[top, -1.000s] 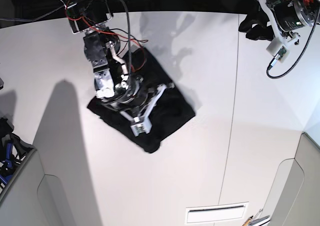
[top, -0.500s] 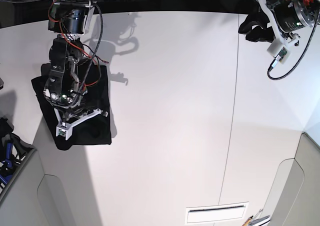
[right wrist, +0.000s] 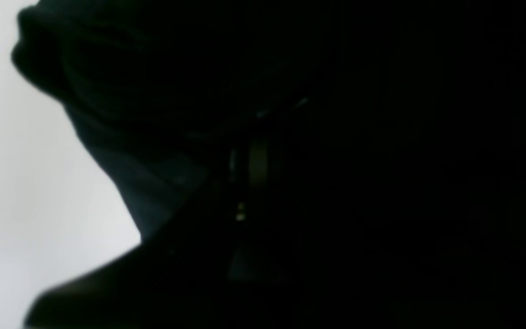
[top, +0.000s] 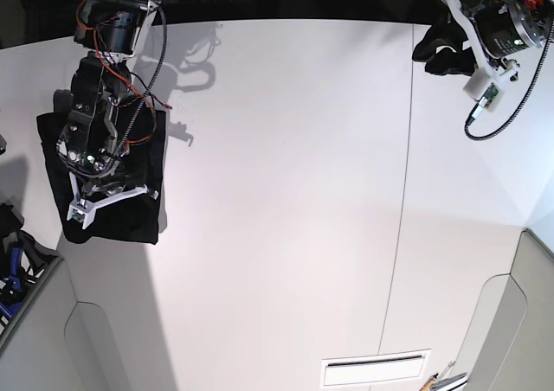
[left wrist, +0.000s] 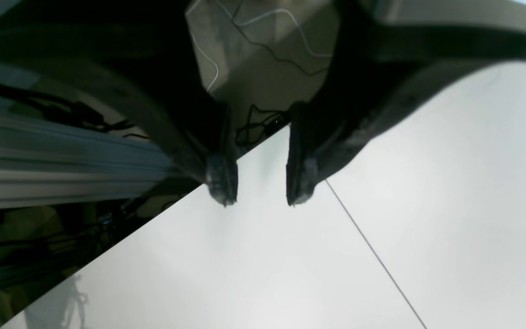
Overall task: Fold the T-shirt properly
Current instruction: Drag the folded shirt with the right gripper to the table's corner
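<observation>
White tabletop (top: 286, 192) fills the base view, crossed by a thin seam, and the T-shirt (top: 138, 222) lies as a compact dark bundle at its left edge, toward the far left corner. It looks soft and limp, light for its bulk, with matte cloth that should bunch and slump rather than hold a crease; a pinch at a folded edge or corner, catching all layers together, looks the safest hold, since a bite through the middle would likely lift only the top layer. The right gripper (top: 91, 202) is low over the bundle, its arm reaching down from the far edge, jaws together; the right wrist view is almost wholly black cloth (right wrist: 162, 114), so whether fabric is pinched between them cannot be told. The left gripper (left wrist: 258, 194) hangs raised near the far right corner, well apart from the shirt, fingers (left wrist: 221, 180) parted with nothing between them.
</observation>
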`<state>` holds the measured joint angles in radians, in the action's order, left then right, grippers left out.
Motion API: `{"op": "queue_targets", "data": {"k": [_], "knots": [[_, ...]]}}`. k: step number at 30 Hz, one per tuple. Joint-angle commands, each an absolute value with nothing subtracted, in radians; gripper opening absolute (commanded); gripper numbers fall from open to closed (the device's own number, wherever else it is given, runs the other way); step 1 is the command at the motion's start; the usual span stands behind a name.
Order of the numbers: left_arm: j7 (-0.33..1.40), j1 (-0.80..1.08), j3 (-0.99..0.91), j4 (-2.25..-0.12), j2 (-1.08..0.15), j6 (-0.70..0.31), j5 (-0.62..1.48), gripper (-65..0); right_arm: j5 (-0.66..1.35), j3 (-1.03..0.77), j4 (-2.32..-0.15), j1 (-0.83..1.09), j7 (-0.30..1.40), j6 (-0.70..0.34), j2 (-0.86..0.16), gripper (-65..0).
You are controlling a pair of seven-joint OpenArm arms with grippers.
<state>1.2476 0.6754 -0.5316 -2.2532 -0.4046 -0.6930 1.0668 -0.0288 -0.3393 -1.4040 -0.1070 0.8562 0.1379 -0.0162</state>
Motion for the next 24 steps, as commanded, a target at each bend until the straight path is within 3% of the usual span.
{"op": "queue_targets", "data": {"k": [1,12,16,24], "knots": [[1.23,0.678,-0.539,-2.272,-0.415,-0.698,1.084,-43.7,-0.053,-0.347,-1.433,-0.094,0.927,0.161,-0.022,-65.0],[1.226,0.678,-0.539,-2.272,-0.415,-0.698,1.084,-43.7,-0.053,-0.347,-1.9,-0.093,0.944,0.16,-0.022,-65.0],[1.224,0.678,-0.539,-2.272,-0.415,-0.698,1.084,-43.7,-0.052,-0.347,-2.018,-0.08,0.998,0.107,-0.022,-65.0],[1.222,0.678,-0.539,-2.272,-0.415,-0.698,1.084,-43.7,-0.008,-0.347,-2.199,0.155,1.024,0.065,-0.022,-65.0]]}}
